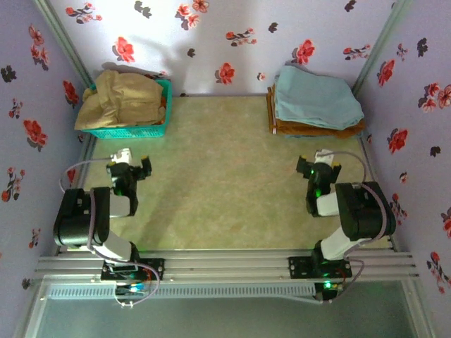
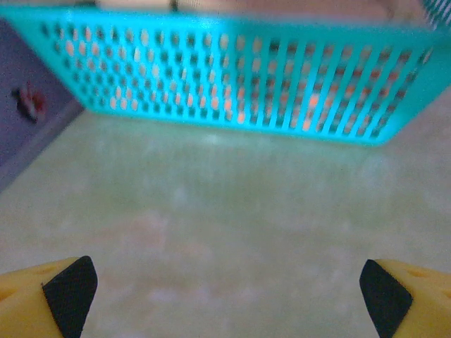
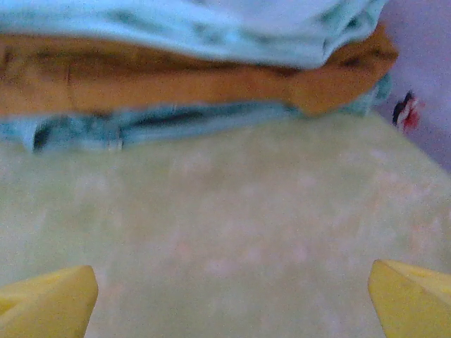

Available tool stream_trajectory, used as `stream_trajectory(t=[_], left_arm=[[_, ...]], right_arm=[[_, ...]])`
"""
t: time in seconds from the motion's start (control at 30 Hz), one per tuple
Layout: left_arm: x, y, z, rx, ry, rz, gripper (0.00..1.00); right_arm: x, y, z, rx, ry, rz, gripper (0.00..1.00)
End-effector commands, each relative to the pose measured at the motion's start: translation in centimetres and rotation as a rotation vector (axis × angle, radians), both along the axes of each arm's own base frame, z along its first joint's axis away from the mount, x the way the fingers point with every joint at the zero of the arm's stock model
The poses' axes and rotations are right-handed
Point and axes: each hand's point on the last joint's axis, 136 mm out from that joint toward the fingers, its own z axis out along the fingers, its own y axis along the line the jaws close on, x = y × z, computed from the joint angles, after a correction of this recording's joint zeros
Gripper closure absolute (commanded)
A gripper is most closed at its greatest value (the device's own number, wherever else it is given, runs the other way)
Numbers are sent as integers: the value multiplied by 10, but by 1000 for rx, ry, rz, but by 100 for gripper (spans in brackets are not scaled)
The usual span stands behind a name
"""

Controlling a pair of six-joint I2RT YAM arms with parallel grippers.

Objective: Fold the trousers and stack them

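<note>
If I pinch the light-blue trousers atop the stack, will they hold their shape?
Probably not: the trousers look thin and rumpled, so likely floppy and light. Pushed, they may drag the orange-brown garment beneath.

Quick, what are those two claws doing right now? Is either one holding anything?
Left gripper: open, holding nothing.
Right gripper: open, holding nothing.
</note>
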Motion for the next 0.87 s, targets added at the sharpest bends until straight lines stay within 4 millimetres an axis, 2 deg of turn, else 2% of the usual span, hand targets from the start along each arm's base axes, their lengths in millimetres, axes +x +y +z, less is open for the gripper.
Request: stream_trajectory(t=[0.0,0.2,0.27,0.83], left_arm=[[6,-5,1,17,19,-39,0],[6,-5,1,19,20,-41,0],[6,-6,1,19,21,-42,0],[8,-10,0,44,34,-47,0]], right_arm=[[4,-8,0,47,23,-41,1],[5,-8,1,37,23,-35,1],[7,-2,-1,44,32,1,1],[7,-1,0,45,31,2,1]])
